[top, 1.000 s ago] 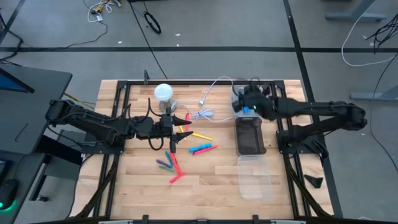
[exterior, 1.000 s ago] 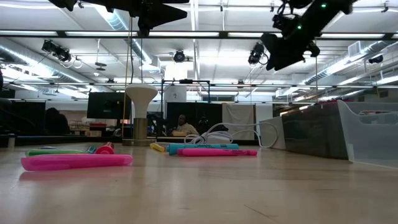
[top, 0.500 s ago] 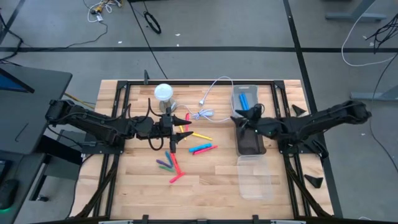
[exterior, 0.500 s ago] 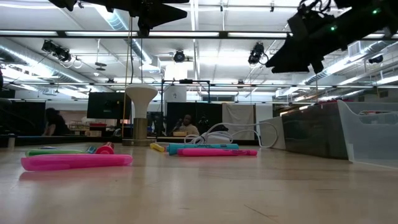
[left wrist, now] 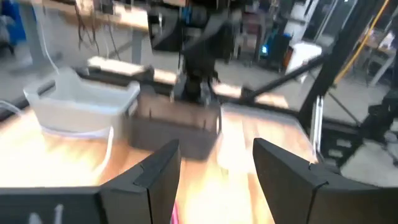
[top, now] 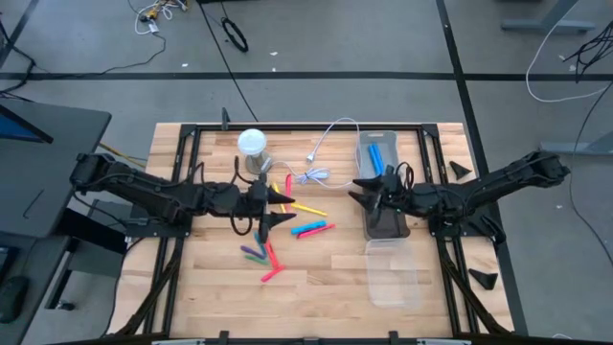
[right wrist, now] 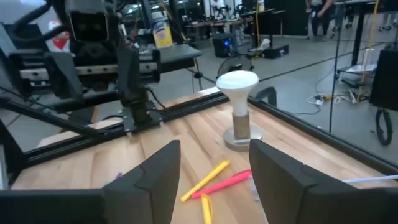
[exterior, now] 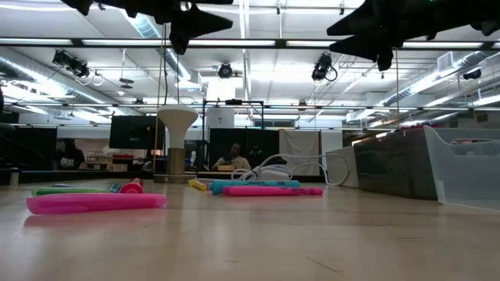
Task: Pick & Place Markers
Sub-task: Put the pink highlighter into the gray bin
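Note:
Several markers lie flat on the wooden table: two yellow ones, a blue and a pink one, green and purple ones, and red and pink ones. Two blue markers lie in the clear bin at the far right. My left gripper hangs open and empty above the markers, pointing toward the table's right. My right gripper hangs open and empty by the dark bin, pointing left. The right wrist view shows the yellow markers and a pink marker ahead of that gripper.
A white lamp-like stand stands behind the markers, with a white cable beside it. A clear container lies near the dark bin's near end. Black frame rails run along the table's sides.
My right gripper has swung from above the clear bin toward the table's near edge and left. It has risen a little and tipped up to level, so it now points left beside the dark bin. The blue markers in the clear bin are uncovered. My left gripper has rolled slightly in place.

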